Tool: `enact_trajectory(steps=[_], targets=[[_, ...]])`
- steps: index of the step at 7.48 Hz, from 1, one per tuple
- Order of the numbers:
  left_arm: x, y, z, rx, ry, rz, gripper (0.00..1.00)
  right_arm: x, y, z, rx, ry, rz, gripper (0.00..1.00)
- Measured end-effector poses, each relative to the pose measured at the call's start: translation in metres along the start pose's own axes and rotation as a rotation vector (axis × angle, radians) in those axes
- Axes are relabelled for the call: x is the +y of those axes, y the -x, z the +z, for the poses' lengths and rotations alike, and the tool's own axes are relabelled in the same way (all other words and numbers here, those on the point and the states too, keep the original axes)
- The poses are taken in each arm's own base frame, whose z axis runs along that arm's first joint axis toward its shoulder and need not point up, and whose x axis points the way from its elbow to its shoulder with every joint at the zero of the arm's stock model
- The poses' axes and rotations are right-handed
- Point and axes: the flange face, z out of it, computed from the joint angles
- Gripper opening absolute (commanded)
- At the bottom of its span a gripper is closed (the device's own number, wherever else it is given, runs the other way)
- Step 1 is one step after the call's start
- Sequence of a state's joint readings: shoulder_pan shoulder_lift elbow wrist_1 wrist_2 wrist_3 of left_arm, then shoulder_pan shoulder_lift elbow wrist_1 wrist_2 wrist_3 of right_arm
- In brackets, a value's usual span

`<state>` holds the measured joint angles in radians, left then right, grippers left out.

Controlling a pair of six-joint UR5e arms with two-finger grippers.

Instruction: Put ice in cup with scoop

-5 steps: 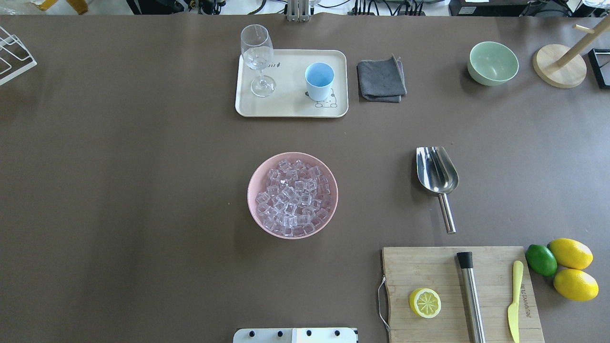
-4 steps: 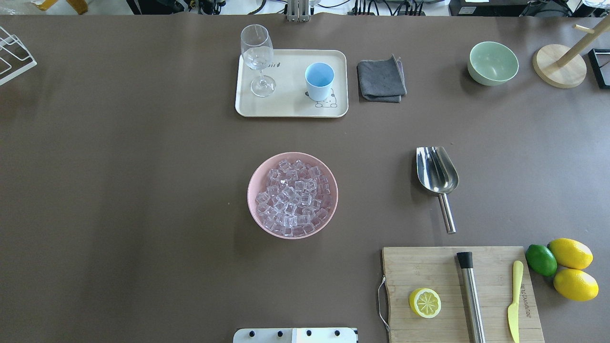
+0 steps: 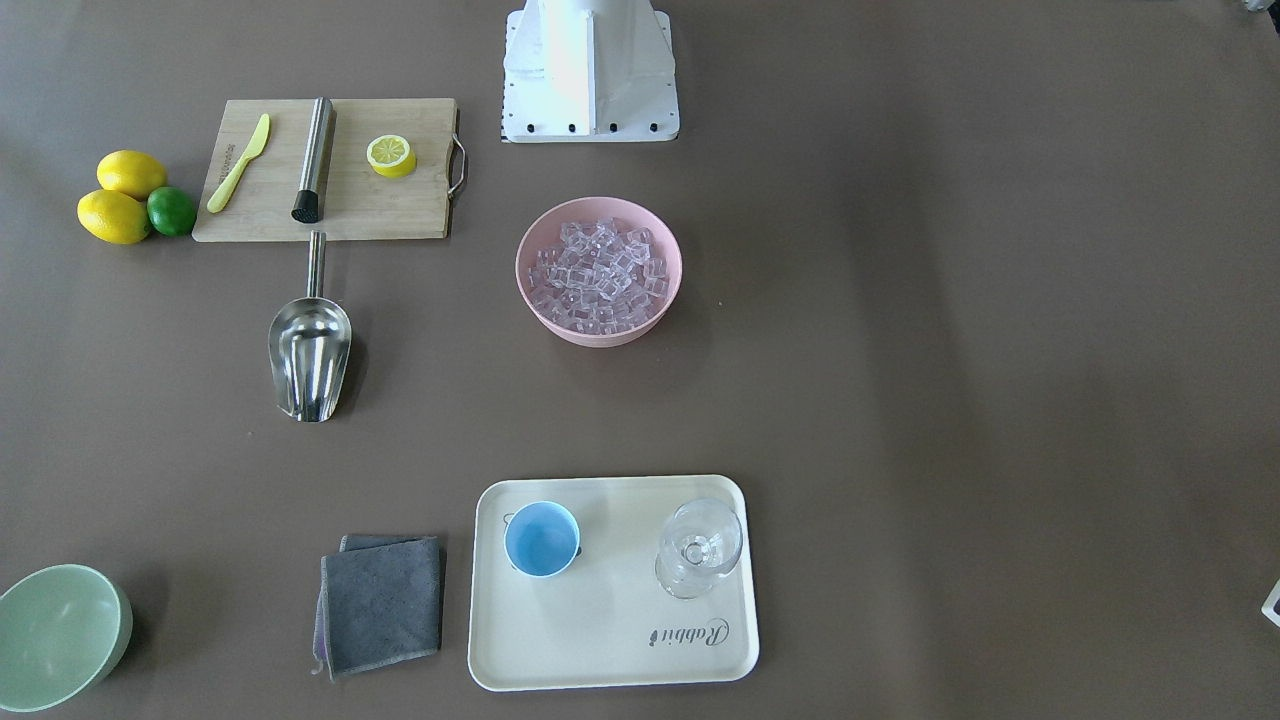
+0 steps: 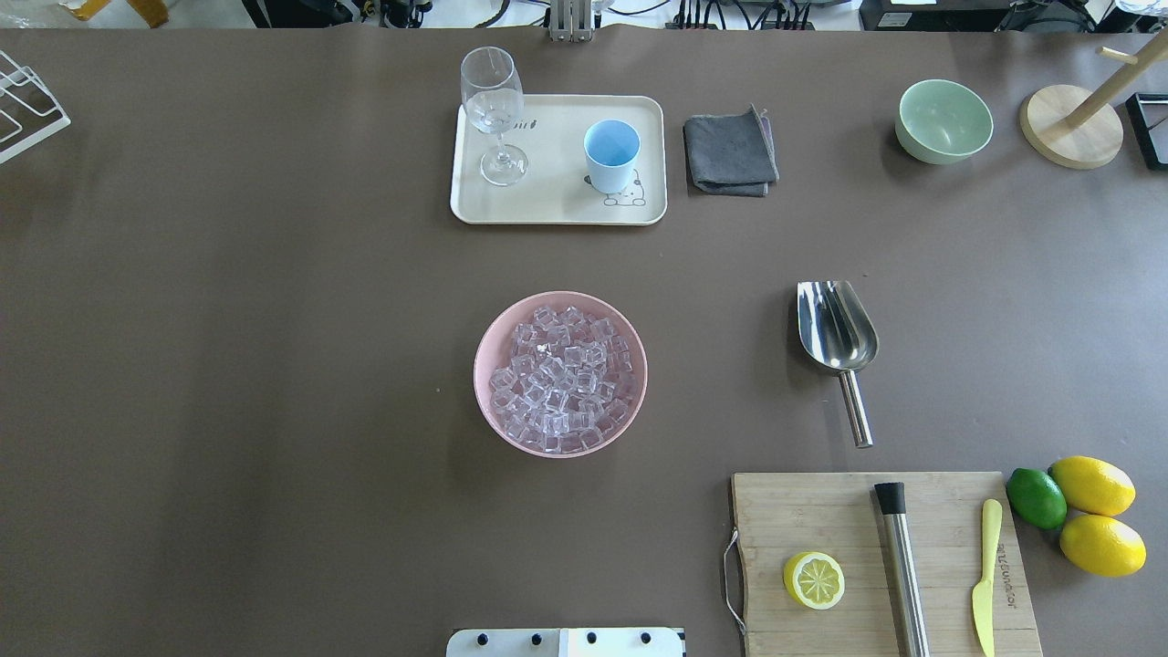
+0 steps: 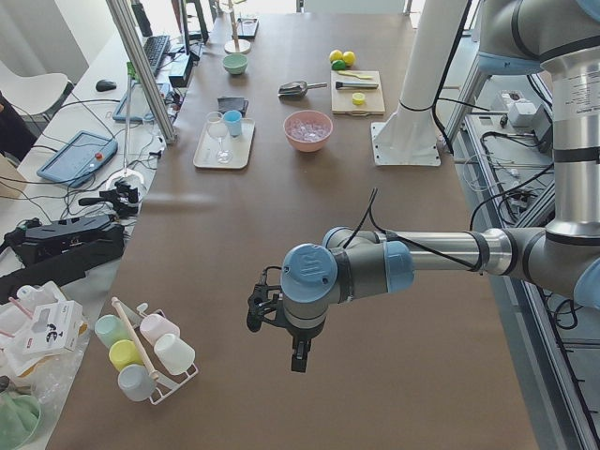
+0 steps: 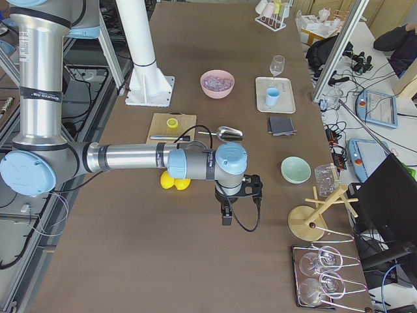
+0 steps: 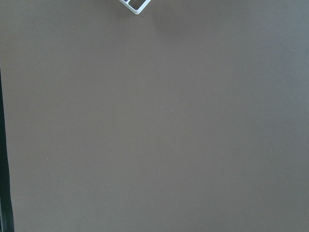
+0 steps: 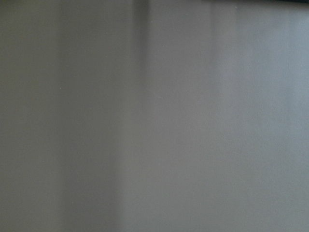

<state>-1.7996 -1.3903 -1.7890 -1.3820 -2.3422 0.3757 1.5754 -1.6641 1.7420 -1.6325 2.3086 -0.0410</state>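
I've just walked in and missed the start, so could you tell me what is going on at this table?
Nothing is being handled yet. The left gripper and right gripper hang over bare table at opposite ends, away from the items. The scoop lies untouched near the cutting board, the ice fills the pink bowl, and the cup sits empty on the tray beside a stemmed glass.

We count two lemons (image 4: pixel 1092 485), one lime (image 4: pixel 1036 498), one lemon half (image 4: pixel 813 579), two bowls (image 4: pixel 944 121), one scoop (image 4: pixel 838 327), several cups (image 4: pixel 611 155), several glasses (image 4: pixel 494 100), one tray (image 4: pixel 557 187), one cloth (image 4: pixel 730 151), one board (image 4: pixel 776 511), one knife (image 4: pixel 985 575)
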Motion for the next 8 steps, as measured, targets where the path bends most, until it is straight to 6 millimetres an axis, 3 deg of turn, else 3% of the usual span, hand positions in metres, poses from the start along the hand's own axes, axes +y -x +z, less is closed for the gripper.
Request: enact_trajectory(steps=[5,6,8], targets=[[-0.015,-0.015,-0.003,-0.013,-0.026,0.073,0.98,-0.005,0.008,-0.008,-0.002,-0.016,-0.011,1.0],[-0.024,-0.024,0.0,-0.022,-0.043,0.126,0.98,-0.006,0.014,-0.012,-0.004,-0.025,-0.023,1.0],[-0.047,-0.052,0.012,-0.032,-0.068,0.267,0.98,-0.011,0.046,-0.016,-0.008,-0.032,-0.087,1.0]])
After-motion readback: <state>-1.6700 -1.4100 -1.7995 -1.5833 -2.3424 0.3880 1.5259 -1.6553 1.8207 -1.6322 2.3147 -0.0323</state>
